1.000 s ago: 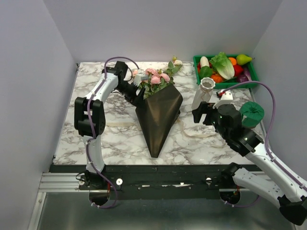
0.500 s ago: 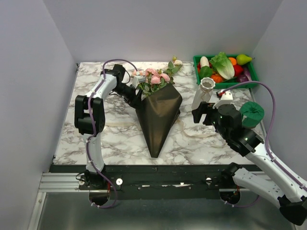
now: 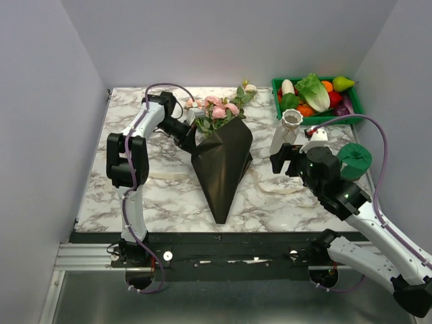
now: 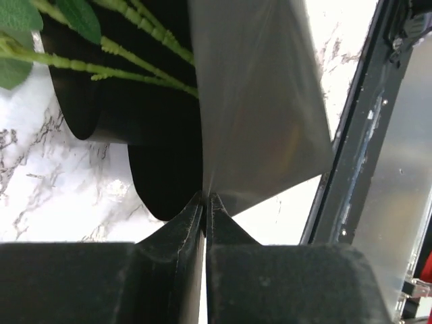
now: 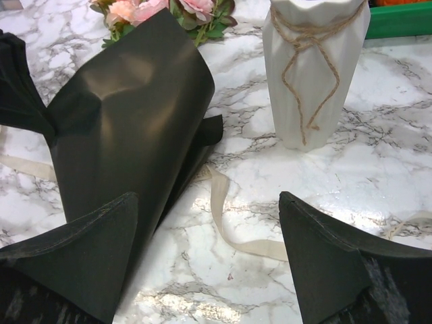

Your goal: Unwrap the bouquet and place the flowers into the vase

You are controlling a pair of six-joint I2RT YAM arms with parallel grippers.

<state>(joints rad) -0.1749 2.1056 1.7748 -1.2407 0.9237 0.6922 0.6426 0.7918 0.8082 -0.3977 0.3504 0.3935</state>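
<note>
Your L gripper (image 4: pixel 204 200) is clamped on wrapper (image 4: pixel 260 101) edge, R gripper (image 5: pixel 206 202) apart near vase (image 3: pixel 286 132); bouquet (image 3: pixel 221 152) mid-counter (image 3: pixel 135 196), flowers (image 3: pixel 217 110) toward far edge. Pull fast & you risk dragging stems (image 4: pixel 135 67) or tearing paper

Left arm (image 3: pixel 140 123) and right arm (image 3: pixel 378 226) show white shells, black joints (purple cables (image 3: pixel 381 145)).

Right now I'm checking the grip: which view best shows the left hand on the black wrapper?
Left wrist: the left hand is shut on the wrapper edge. Top view shows it small; right wrist shows mostly wrapper.
</note>
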